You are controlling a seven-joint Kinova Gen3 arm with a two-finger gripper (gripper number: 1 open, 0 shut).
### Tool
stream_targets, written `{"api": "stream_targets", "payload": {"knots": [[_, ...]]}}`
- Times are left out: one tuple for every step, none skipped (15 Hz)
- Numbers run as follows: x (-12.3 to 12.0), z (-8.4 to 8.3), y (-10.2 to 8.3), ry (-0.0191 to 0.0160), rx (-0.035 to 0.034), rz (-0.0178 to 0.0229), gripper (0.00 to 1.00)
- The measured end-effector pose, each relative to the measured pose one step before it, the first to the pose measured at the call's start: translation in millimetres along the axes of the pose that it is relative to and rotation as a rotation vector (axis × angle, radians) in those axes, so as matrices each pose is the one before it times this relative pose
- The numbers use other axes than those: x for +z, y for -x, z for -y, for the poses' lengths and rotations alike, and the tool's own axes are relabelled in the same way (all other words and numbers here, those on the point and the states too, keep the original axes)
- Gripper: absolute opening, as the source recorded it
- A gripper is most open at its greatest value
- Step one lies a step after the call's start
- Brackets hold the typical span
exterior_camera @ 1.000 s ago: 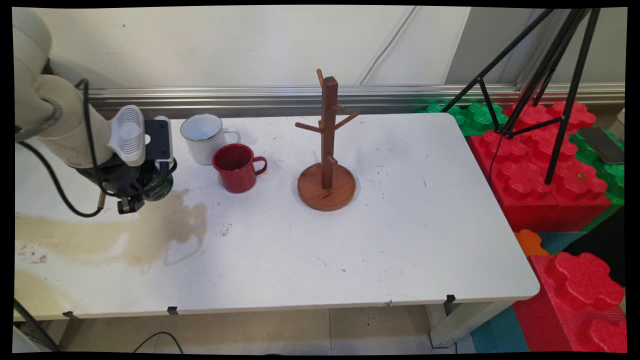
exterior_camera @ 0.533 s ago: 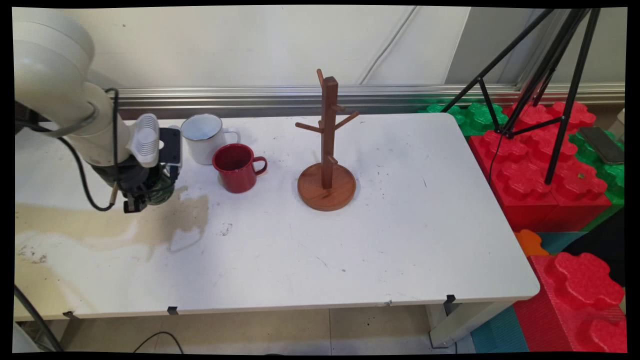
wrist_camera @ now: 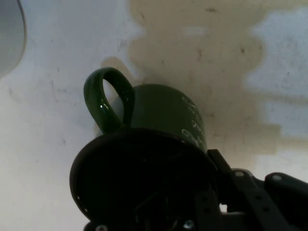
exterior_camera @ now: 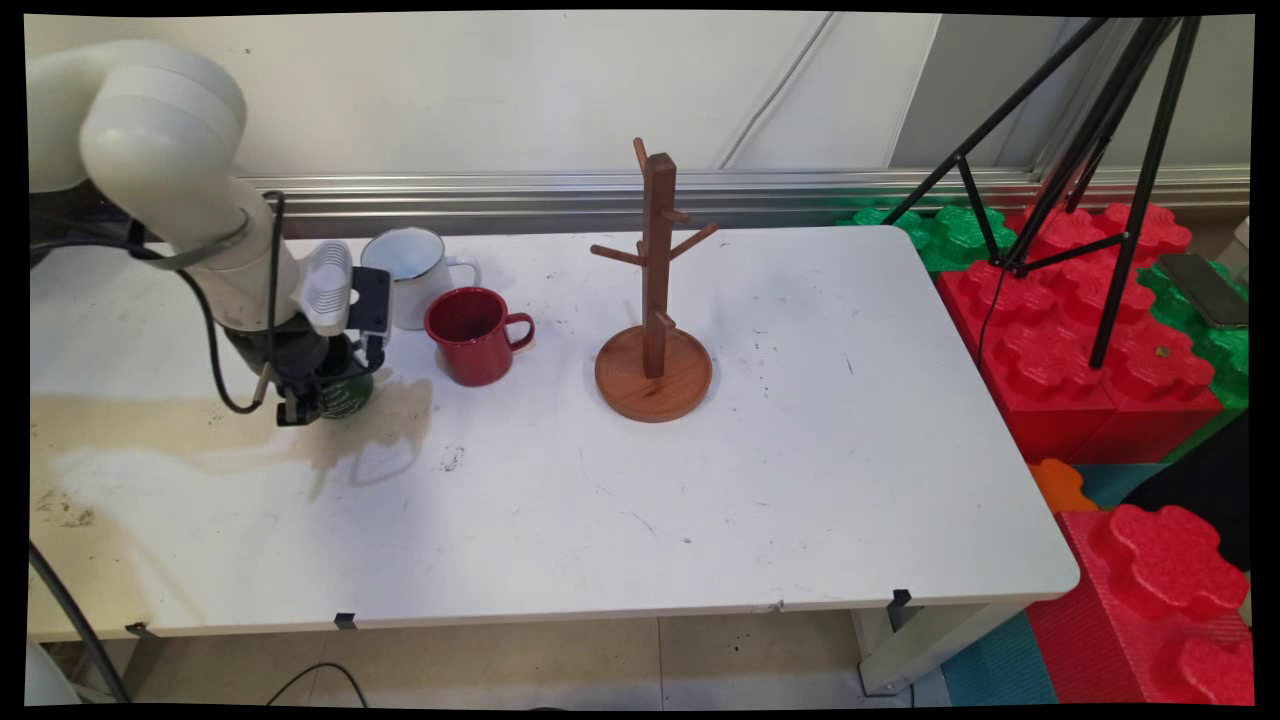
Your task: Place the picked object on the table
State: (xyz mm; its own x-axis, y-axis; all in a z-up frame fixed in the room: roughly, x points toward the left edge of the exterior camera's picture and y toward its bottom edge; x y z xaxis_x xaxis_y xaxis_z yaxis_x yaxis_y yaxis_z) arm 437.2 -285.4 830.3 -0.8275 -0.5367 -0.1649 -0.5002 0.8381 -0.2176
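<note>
I see the white counter (exterior_camera: 760, 480), scuffed and with the arm's tan shadow along its left side. Near the back edge's middle stands a wooden mug tree (exterior_camera: 655, 300), pegs bare, on a round base. Toward the back left corner sit a white enamel mug (exterior_camera: 405, 275) and a glossy red one (exterior_camera: 472, 335), close together. Just left of them the gripper (exterior_camera: 335, 385) has its fingers clamped on the rim wall of a dark green mug (wrist_camera: 168, 113), loop handle free. The glaze looks slick; I judge a tilt could slip it, or a swing could knock the red mug.
</note>
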Motion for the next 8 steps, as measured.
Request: {"api": "stream_targets", "payload": {"knots": [[3.92,4.26,-1.87,0.00495,0.00589,-0.00167,0.00],[5.28,5.58,-2.37,0.00795,0.00487,-0.00186,0.00],[3.57,3.80,-1.66,0.00575,0.00317,-0.00134,0.00],[3.47,3.61,-1.66,0.00548,0.00437,-0.00086,0.00],[5.02,4.70,-2.13,0.00920,0.00625,-0.00084,0.00],[3.35,2.94,-0.76,0.00669,0.00352,0.00060,0.00],[2.57,3.17,-1.43,0.00513,0.00480,-0.00008,1.00],[1.87,3.01,-1.61,0.00378,0.00599,-0.00145,1.00]]}}
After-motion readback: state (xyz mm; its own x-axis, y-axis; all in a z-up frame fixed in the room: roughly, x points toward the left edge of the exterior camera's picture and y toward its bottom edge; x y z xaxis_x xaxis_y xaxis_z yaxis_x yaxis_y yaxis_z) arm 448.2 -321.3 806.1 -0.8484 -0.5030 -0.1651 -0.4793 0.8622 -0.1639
